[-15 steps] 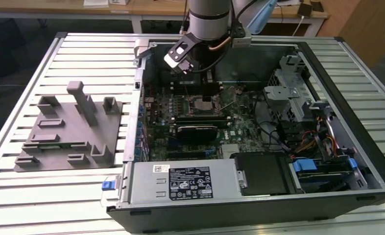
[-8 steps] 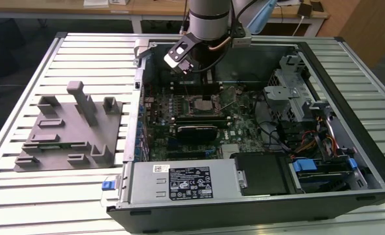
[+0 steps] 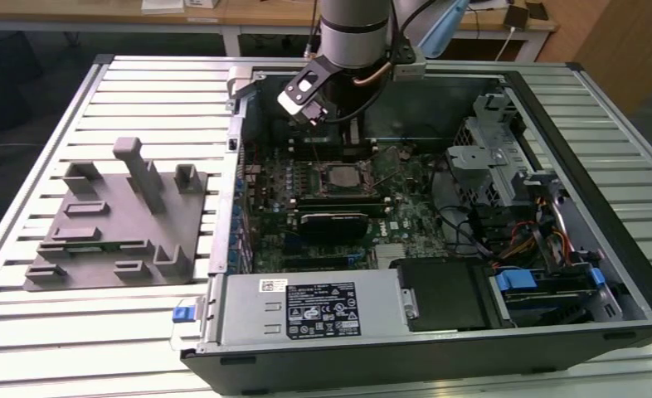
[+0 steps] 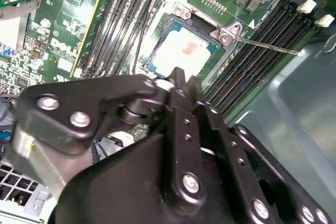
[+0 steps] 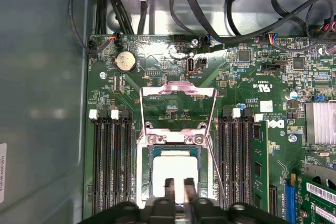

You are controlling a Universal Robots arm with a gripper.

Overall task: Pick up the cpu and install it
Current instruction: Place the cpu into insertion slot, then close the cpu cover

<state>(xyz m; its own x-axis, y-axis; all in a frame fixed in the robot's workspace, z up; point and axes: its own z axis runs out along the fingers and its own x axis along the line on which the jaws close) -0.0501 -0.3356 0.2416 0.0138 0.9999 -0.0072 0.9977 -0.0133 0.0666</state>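
The cpu [image 5: 176, 167], a pale square chip, lies flat in the open socket [image 5: 140, 174] on the green motherboard [image 5: 157, 72], load plate [image 5: 177, 91] swung back. My gripper [image 5: 179, 186] hovers just over 1 edge of it, 2 fingers a slim gap apart, pinching nothing. I judge any motion should run straight and square, never nudging the chip sideways.

Exterior view high, angled down over computer case [image 3: 415, 365]; both wrist views close above socket [image 5: 176, 139] [image 4: 226, 32]
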